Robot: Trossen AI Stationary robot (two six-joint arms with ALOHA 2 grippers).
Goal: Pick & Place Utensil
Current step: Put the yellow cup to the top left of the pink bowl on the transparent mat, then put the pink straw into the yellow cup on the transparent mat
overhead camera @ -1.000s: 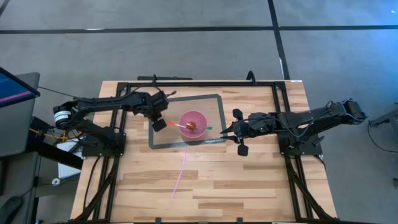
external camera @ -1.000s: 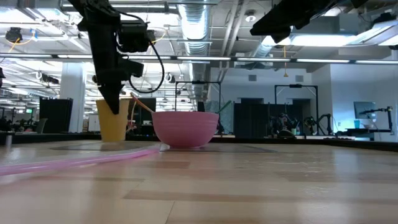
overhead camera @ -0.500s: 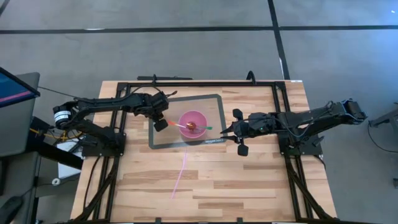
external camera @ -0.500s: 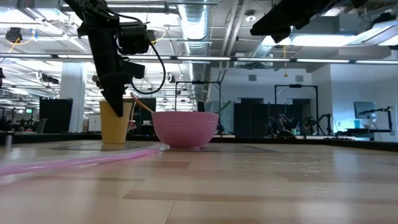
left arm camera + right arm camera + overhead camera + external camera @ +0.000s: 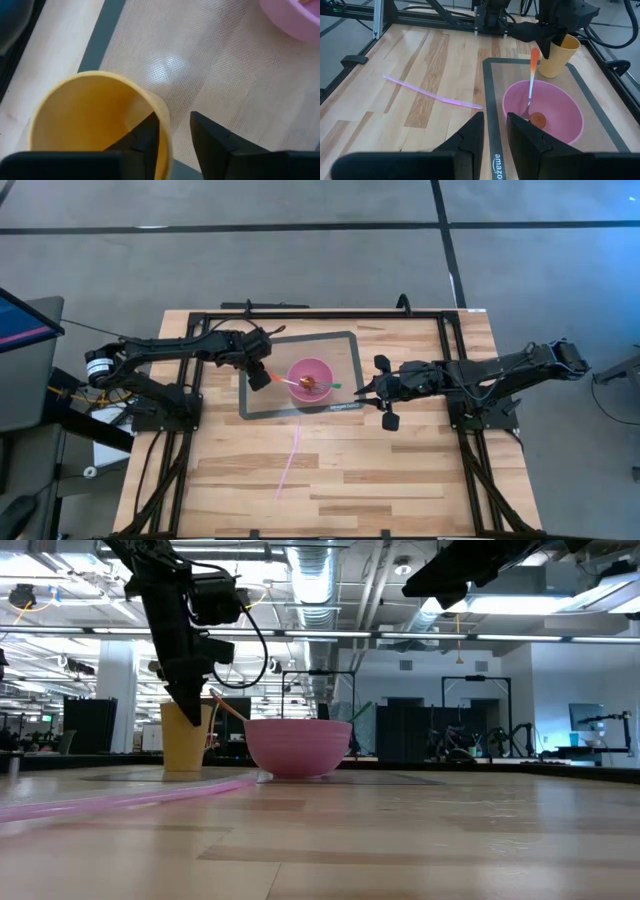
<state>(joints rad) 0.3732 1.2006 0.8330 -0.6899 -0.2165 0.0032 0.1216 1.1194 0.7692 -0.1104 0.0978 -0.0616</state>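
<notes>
Left of the bowl (image 5: pixel 311 378), left gripper (image 5: pixel 262 372) over the cup. Right gripper (image 5: pixel 375 392) right of it.

Level: cup (image 5: pixel 185 736) beside bowl, straw (image 5: pixel 120 797) in front.

Wrists: fingers (image 5: pixel 150 135) open around cup rim; spoon (image 5: pixel 532 82) in bowl, right fingers (image 5: pixel 470 135) slightly parted, empty.

The left arm reaches in from the surface's left edge toward its far middle, the wrist bent so the left gripper (image 5: pixel 258 374) points down. Its fingers (image 5: pixel 148 136) stand a narrow gap apart, opening around a thin wall between them. The right arm stretches from the right edge toward the middle, the right gripper (image 5: pixel 372 391) well above the surface, its fingers (image 5: pixel 470 136) parted and holding nothing.
</notes>
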